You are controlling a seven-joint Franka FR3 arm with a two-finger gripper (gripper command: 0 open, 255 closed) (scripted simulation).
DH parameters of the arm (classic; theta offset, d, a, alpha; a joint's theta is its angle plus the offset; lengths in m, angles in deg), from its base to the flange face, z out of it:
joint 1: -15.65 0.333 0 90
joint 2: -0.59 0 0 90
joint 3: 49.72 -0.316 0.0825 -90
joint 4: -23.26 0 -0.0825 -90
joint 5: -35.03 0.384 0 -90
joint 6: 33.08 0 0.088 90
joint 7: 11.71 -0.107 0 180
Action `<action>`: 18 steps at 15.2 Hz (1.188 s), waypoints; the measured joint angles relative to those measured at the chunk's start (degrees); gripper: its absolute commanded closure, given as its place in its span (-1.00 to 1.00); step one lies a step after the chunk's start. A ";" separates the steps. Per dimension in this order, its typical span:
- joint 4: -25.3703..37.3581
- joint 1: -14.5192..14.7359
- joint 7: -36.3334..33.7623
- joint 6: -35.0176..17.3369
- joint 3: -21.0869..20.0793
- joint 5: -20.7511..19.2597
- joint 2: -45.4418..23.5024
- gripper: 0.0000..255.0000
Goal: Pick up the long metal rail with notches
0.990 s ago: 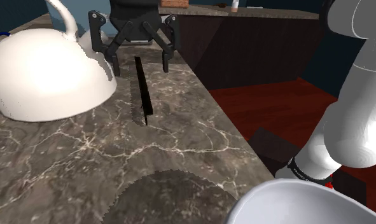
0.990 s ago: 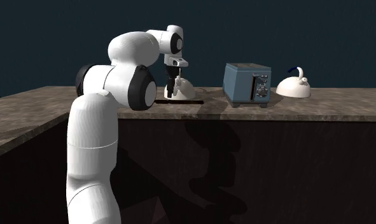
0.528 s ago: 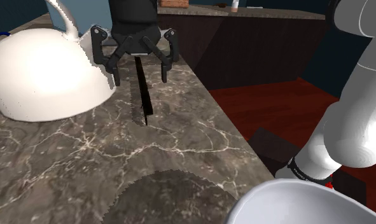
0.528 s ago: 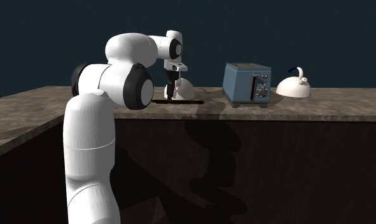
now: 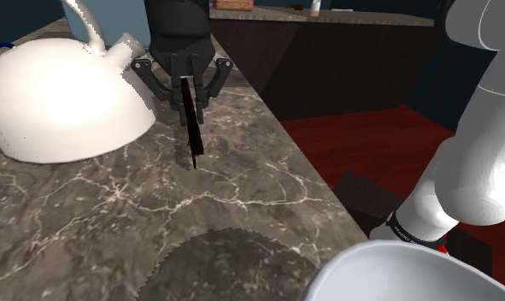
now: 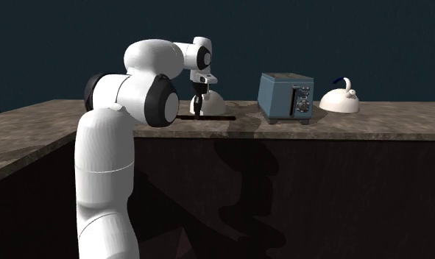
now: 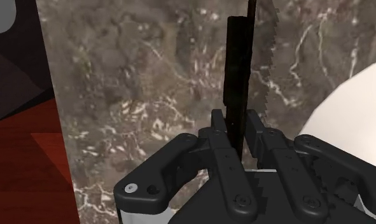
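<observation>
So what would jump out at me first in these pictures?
Probably the big white arm at the second exterior view's left, reaching over a dark marbled counter. Next, its black gripper pinching a thin black rail lying on the counter, right beside a large white domed kettle.

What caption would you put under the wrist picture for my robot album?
Black gripper shut on a long dark rail on the marbled counter, beside a white kettle.
</observation>
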 measured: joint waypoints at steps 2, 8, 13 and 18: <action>-0.55 -0.18 0.20 -0.38 0.03 0.22 0.37 1.00; 5.05 0.75 -0.69 4.07 -0.16 -0.87 -1.39 1.00; 12.03 2.45 -1.94 8.84 -0.44 -2.59 -4.01 1.00; 19.67 4.79 -3.19 13.82 -0.64 -4.69 -7.10 1.00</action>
